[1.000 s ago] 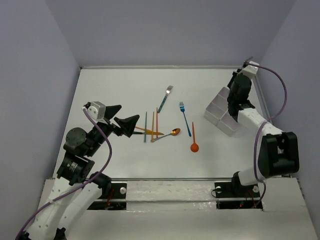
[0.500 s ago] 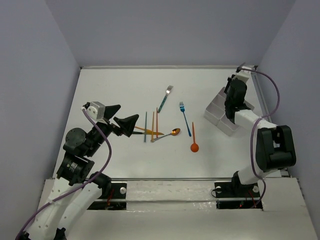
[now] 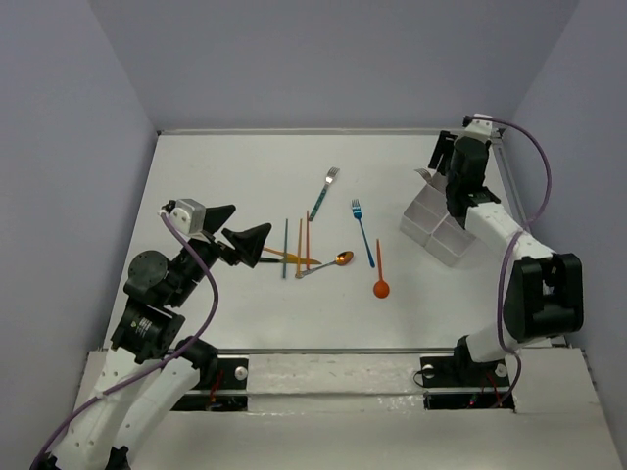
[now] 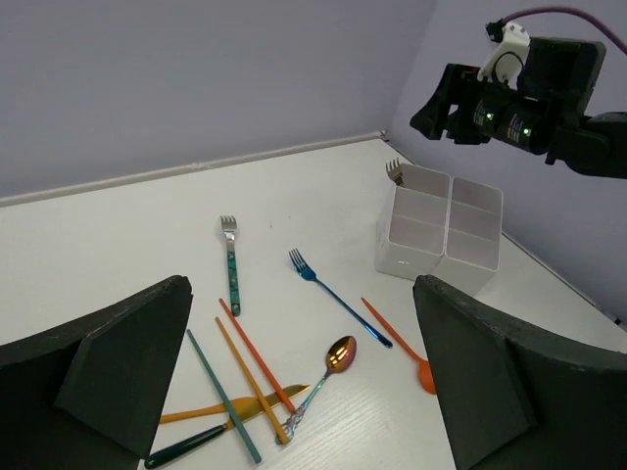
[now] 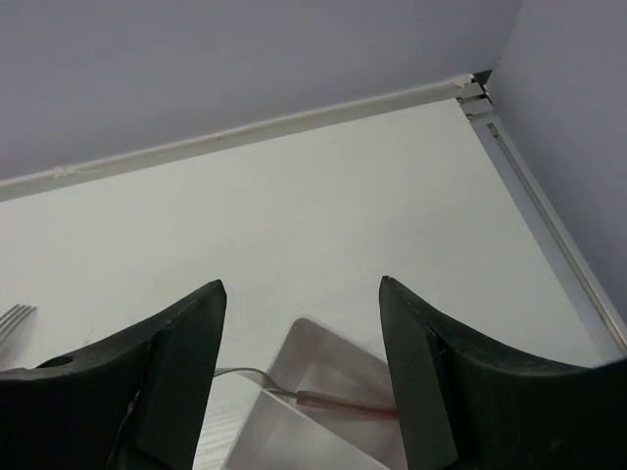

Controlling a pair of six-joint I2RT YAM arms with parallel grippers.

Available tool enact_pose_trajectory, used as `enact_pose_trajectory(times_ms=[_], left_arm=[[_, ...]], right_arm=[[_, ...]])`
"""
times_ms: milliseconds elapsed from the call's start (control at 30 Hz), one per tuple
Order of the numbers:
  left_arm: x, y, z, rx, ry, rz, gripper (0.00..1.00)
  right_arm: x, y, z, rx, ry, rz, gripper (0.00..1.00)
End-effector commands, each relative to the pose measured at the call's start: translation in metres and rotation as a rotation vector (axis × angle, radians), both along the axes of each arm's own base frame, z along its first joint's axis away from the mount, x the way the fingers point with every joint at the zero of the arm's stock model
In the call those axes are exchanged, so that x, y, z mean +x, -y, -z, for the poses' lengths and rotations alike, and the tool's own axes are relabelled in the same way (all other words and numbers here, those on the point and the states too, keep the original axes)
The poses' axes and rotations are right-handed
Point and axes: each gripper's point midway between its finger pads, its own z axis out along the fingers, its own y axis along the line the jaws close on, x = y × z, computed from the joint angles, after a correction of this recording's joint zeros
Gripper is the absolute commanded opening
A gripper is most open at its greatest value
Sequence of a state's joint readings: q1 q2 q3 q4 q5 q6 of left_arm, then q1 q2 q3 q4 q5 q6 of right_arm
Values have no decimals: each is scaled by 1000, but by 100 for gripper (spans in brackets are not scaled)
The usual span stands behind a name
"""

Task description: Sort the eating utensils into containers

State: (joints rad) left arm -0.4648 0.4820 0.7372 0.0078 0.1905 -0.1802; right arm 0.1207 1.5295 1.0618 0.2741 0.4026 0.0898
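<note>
The white four-compartment box (image 3: 438,227) stands at the right. A fork with a reddish handle (image 5: 345,402) leans in its far compartment, tines poking over the rim (image 4: 395,174). My right gripper (image 5: 299,284) hovers open just above it, holding nothing. On the table's middle lie a teal-handled fork (image 3: 324,193), a blue fork (image 3: 363,233), an orange spoon (image 3: 380,276), a coppery spoon (image 3: 331,262) and crossed orange and green sticks (image 3: 297,247) over a gold knife (image 4: 225,406). My left gripper (image 3: 252,221) stands open, raised left of the pile.
The box (image 4: 446,235) sits close to the table's right edge rail (image 5: 549,225), with the back wall not far behind it. A dark-handled utensil (image 4: 186,446) lies under the sticks at the pile's near-left end.
My right gripper has opened and let go of the reddish-handled fork into the box, then drawn up and back toward the far wall. The left arm has not moved.
</note>
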Motion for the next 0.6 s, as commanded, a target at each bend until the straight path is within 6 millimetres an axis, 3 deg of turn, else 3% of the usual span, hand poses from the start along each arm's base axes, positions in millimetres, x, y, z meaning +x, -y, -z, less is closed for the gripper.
enact_pose_trajectory(times_ms=[0,100,133,167,200,300,367,433,567], left_arm=[[-1,0,-9,-11,38,-2,99],[0,-3,-9,-11,38,-12,99],[0,-3,-9,-10,39,-13,99],[1,-2,-9,-10,39,-13,99],[1,-2,-8,-10,35,-14,99],[3,-2,-6,-5,27,-17,99],[6,0,-4,-1,17,-12,99],[8,-1,-2,2,12,-20,99],[9,0,0,6,5,-18,99]], right_arm=[[-13,-30,-62,75,58,-130,69],[-28,-76,-56,83,-11,-263,64],[-36,-92,-33,84,-107,-314,63],[-40,-107,-23,85,-150,-357,62],[-53,-137,-10,82,-214,-435,61],[-76,-188,31,58,-369,-568,61],[-83,-205,61,59,-472,-615,61],[-92,-219,76,77,-536,-660,64],[-95,-223,109,80,-633,-669,63]])
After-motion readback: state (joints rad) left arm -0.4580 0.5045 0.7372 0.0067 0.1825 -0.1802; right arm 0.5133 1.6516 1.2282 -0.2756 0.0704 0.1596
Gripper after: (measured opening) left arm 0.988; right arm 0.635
